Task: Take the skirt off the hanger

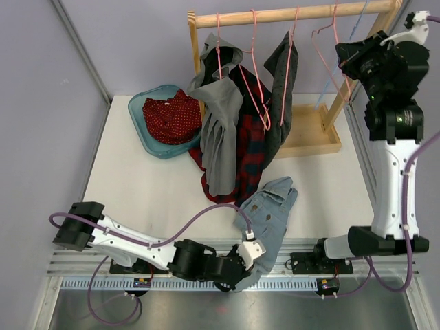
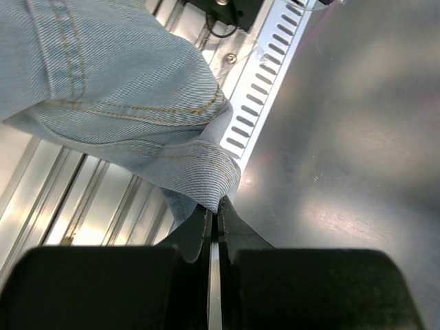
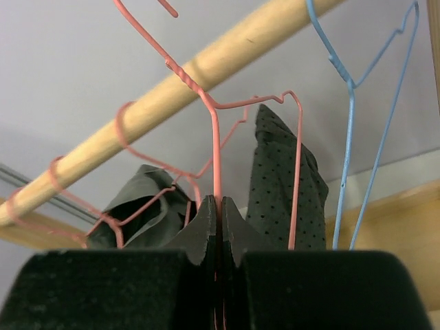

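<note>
On the rack rod (image 1: 295, 14): several pink wire hangers and one blue hanger (image 3: 350, 137) hook over it, so each garment hangs free.
Skirt location: the skirt (image 1: 249, 148) is the denim garment lying at the near edge of the tabletop, held by the left gripper. Its hem spills over the tabletop's edge.
Skirt status: by appearance it is already off the wire.
Right end effector (image 3: 217, 203): raised to rod height and closed on the lower wire of a spare pink hanger (image 3: 216, 144). That hanger is bare and sits beside the blue one.
Reason for that grip: probably to steady or shift the bare hanger.
Left end effector (image 2: 216, 210): low at the near edge, with its jaws pinched on a hem fold of the denim skirt (image 2: 124, 89).
Denim position: it trails from the tabletop over the slotted rail, and the pinch keeps that end over the edge.
Other items: a teal basket (image 1: 141, 130) at the left holds a red dotted garment (image 1: 172, 117).
Next requirement: the right arm must let go of the bare hanger, leaving it on the rack.
</note>
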### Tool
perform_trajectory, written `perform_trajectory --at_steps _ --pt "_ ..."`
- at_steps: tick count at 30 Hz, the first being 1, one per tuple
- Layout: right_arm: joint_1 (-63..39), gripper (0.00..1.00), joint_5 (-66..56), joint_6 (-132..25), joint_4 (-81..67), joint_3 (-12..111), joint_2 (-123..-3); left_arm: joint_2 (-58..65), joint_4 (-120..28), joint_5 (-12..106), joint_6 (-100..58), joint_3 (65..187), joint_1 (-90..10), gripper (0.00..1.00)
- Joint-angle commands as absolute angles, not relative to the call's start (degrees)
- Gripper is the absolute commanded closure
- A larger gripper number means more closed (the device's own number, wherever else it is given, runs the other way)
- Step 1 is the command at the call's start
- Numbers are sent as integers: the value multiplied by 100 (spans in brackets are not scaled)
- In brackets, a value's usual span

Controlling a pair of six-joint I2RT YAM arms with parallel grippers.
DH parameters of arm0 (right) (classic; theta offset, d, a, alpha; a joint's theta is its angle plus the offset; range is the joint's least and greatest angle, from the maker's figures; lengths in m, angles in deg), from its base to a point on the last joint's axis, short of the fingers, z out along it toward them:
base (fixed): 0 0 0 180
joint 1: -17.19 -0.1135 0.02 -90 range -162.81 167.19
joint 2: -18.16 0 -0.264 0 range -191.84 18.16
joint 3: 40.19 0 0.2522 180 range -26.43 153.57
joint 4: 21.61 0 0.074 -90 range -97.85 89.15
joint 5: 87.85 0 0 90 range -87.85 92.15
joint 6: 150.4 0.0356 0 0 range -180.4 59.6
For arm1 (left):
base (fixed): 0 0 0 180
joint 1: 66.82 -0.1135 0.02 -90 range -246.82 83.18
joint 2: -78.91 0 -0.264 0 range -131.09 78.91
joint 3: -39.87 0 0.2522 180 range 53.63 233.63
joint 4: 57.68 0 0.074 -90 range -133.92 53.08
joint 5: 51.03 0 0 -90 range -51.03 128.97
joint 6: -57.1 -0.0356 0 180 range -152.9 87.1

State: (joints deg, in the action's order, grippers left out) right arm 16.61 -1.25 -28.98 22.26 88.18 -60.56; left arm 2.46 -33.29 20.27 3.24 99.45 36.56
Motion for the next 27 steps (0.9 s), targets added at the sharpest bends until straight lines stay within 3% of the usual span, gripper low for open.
perform_trajectory --at_steps 1,7,11,13,14,15,16,19,23,27 --pt "1667 100 92 -2754 1808 8924 -6384 604 -3180 1560 524 10030 3681 100" --pt "1675 100 -101 -2569 1738 7967 -6035 938 -1591 480 823 10635 3681 100" --pt "1667 100 -40 -2604 1728 7089 -5515 1315 497 -539 920 11496 3637 100" --pt "1675 95 13 -2665 1790 6912 -5279 1465 1106 -927 798 11847 3523 100" --pt "1667 89 30 -2683 1816 6763 -5208 1527 1232 -989 702 11936 3288 100" --pt "1675 59 83 -2726 1851 6700 -5129 1675 1346 -1085 466 12033 3146 100" --pt "1667 42 109 -2762 1921 6648 -4989 1738 1478 -1121 315 12191 2979 100" --pt "1667 4 180 -2885 2088 6437 -4699 1957 1602 -1341 -448 12822 2006 100" --pt "1675 1 461 -3034 2238 6209 -4311 2204 647 -1307 -1959 13430 611 100" --pt "1675 1 444 -3148 2326 5927 -3968 1758 -313 -211 -3383 14595 -1237 100"
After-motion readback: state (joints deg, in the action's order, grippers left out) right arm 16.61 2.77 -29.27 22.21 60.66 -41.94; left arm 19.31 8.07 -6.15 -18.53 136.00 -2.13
